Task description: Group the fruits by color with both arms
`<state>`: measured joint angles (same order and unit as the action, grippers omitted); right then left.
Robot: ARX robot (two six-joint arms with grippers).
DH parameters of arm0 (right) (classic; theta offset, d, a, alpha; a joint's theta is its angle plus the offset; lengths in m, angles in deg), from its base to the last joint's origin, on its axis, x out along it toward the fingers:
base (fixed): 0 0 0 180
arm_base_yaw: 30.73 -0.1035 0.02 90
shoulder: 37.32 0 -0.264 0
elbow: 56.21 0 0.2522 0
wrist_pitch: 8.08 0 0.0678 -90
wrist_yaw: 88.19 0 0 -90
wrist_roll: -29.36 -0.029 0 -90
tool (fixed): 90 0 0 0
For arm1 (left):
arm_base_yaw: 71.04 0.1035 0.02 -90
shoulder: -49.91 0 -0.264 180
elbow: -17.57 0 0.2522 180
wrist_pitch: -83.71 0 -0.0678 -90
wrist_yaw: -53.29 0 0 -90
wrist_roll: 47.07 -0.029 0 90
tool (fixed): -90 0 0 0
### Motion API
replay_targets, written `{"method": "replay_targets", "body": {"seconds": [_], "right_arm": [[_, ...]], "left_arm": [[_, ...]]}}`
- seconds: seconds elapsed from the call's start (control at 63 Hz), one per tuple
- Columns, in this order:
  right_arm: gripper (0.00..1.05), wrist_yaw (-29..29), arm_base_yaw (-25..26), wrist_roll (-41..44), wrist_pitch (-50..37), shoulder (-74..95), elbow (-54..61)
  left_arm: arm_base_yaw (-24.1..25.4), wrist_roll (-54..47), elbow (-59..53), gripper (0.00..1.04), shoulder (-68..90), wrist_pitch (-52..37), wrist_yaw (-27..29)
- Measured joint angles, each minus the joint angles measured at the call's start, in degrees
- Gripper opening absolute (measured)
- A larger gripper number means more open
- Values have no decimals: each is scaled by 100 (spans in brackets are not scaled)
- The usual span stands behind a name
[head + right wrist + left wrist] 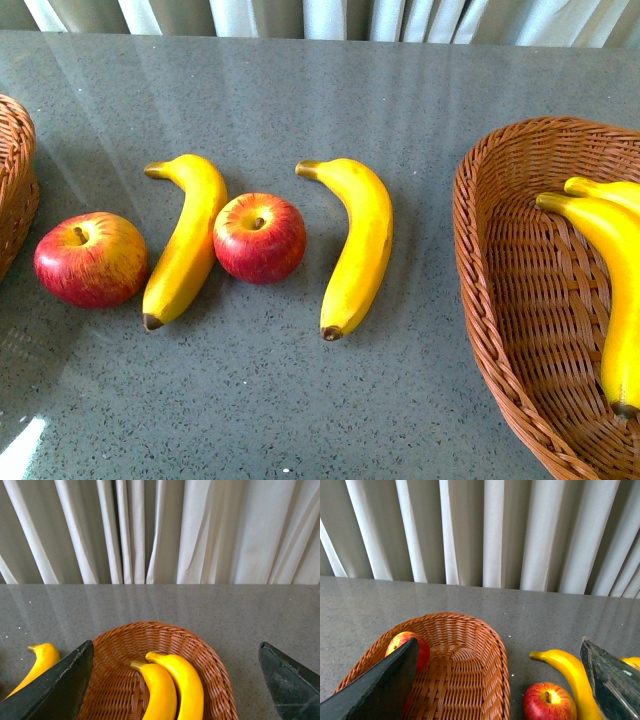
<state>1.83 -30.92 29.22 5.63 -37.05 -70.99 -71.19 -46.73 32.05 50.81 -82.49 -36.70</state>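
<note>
Front view: left basket (15,190) mostly cropped; left end effector (499,641) and right end effector (175,643) wide open, empty.

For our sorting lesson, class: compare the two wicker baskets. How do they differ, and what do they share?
The left basket holds red apples; the right basket holds yellow bananas. Two fruits show in the left basket, partly hidden; two show in the right basket. Both are brown woven wicker ovals.
</note>
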Motion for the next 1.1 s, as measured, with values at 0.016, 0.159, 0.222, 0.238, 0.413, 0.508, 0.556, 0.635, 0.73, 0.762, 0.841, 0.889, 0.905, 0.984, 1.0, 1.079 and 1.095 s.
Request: {"method": "replay_targets", "body": {"seconds": [0.016, 0.159, 0.222, 0.238, 0.413, 0.508, 0.556, 0.635, 0.73, 0.762, 0.841, 0.889, 0.905, 0.984, 1.0, 1.079, 1.095], "right_arm": [[96, -2, 0, 0, 0, 0, 0], [96, -2, 0, 0, 0, 0, 0], [96, -2, 0, 0, 0, -2, 0], [96, -2, 0, 0, 0, 0, 0], [96, -2, 0, 0, 0, 0, 0], [96, -2, 0, 0, 0, 0, 0], [96, 0, 0, 0, 0, 0, 0], [96, -2, 0, 0, 0, 0, 0], [96, -2, 0, 0, 0, -2, 0], [96, 0, 0, 0, 0, -2, 0], [96, -2, 0, 0, 0, 0, 0], [96, -2, 0, 0, 0, 0, 0], [96, -2, 0, 0, 0, 0, 0], [96, -2, 0, 0, 0, 0, 0], [96, -2, 0, 0, 0, -2, 0], [96, -2, 0, 0, 0, 0, 0], [96, -2, 0, 0, 0, -2, 0]], "left_arm": [[0, 0, 0, 96, 0, 0, 0], [0, 0, 0, 96, 0, 0, 0], [0, 0, 0, 96, 0, 0, 0], [0, 0, 0, 96, 0, 0, 0], [0, 0, 0, 96, 0, 0, 0], [0, 0, 0, 96, 0, 0, 0], [0, 0, 0, 96, 0, 0, 0], [0, 0, 0, 96, 0, 0, 0], [0, 0, 0, 96, 0, 0, 0], [0, 0, 0, 96, 0, 0, 0], [0, 0, 0, 96, 0, 0, 0], [0, 0, 0, 96, 0, 0, 0], [0, 0, 0, 96, 0, 0, 0], [0, 0, 0, 96, 0, 0, 0], [0, 0, 0, 96, 0, 0, 0], [0, 0, 0, 96, 0, 0, 0], [0, 0, 0, 96, 0, 0, 0]]}}
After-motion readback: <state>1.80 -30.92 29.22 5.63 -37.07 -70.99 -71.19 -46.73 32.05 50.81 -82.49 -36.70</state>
